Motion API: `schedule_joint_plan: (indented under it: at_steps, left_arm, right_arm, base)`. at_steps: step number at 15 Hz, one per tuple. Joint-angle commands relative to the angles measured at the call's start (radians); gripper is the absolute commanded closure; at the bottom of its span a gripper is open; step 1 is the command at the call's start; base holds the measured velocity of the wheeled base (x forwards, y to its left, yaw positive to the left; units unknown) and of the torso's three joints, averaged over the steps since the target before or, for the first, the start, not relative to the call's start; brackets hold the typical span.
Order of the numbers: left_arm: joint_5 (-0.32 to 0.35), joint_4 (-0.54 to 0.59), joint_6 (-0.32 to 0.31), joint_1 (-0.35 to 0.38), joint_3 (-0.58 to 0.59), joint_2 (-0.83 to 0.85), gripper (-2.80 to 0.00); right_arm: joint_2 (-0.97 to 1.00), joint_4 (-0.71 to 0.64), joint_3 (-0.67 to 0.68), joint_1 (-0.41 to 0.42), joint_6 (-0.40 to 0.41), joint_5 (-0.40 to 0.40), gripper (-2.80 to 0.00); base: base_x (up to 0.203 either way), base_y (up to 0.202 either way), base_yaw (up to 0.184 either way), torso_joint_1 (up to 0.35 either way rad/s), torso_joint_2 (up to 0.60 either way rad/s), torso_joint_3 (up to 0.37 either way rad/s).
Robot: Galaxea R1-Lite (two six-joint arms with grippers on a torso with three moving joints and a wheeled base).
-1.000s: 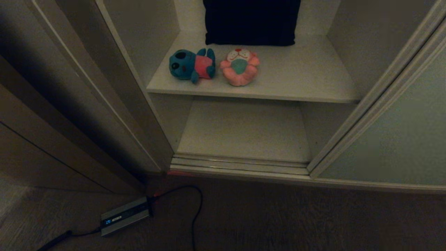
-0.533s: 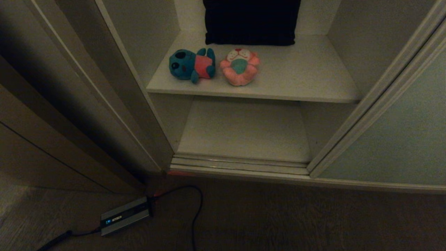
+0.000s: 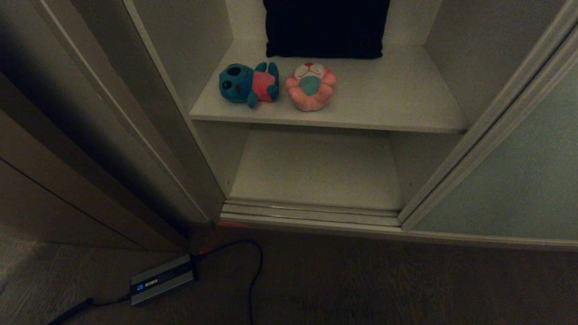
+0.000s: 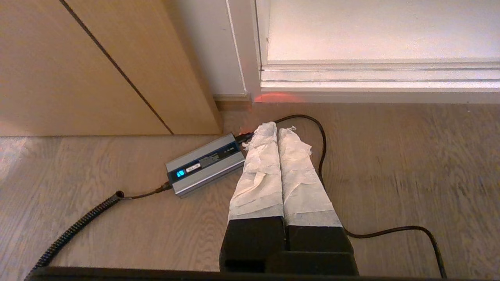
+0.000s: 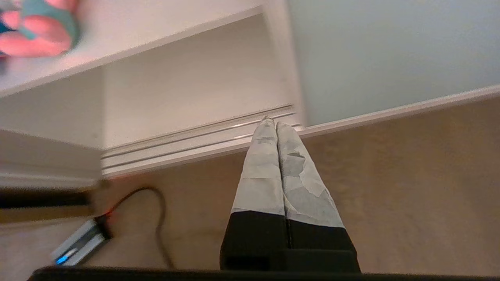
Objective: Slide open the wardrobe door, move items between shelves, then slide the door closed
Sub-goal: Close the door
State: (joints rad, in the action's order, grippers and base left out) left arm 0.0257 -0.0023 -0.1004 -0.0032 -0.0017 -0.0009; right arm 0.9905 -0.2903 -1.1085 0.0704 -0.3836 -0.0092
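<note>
My right gripper point(image 5: 272, 124) is pressed shut and empty, low over the floor before the wardrobe track; the left gripper point(image 4: 277, 130) hangs shut by the power brick point(image 4: 203, 164). The head view hasn't shifted over the last second. Door point(image 3: 510, 180) slid aside; blue toy point(image 3: 248, 84) and pink toy point(image 3: 310, 86) wait untouched on the upper shelf point(image 3: 384, 104).

Head view down into the open wardrobe; both wrist views low, sharing floor point(image 4: 390, 164) and charger point(image 4: 203, 164).
</note>
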Motion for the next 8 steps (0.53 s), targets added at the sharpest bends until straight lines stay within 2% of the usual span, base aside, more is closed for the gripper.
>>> schedule_joint_plan:
  at_steps: [1, 3, 4, 6, 8]
  left_arm:
    - [0.0, -0.001, -0.001, 0.0, 0.0, 0.002, 0.0]
    - [0.0, -0.001, -0.001, 0.0, 0.0, 0.002, 0.0]
    - [0.0, -0.001, -0.001, 0.0, 0.0, 0.002, 0.0]
    - [0.0, -0.001, -0.001, 0.0, 0.0, 0.002, 0.0]
    - [0.0, -0.001, -0.001, 0.0, 0.0, 0.002, 0.0]
  right_arm:
    - [0.099, 0.056, -0.011, 0.128, -0.004, 0.151, 0.0]
    - [0.168, 0.116, -0.028, 0.258, -0.004, 0.313, 0.0]
    - [0.208, 0.133, -0.047, 0.295, -0.004, 0.374, 0.0]
    - [0.262, 0.145, -0.076, 0.308, -0.004, 0.409, 0.0]
    - [0.3, 0.145, -0.094, 0.272, -0.009, 0.419, 0.0]
  base:
    - [0.0, 0.0, 0.0, 0.0, 0.0, 0.0]
    - [0.0, 0.0, 0.0, 0.0, 0.0, 0.0]
    - [0.0, 0.0, 0.0, 0.0, 0.0, 0.0]
    - [0.0, 0.0, 0.0, 0.0, 0.0, 0.0]
    - [0.0, 0.0, 0.0, 0.0, 0.0, 0.0]
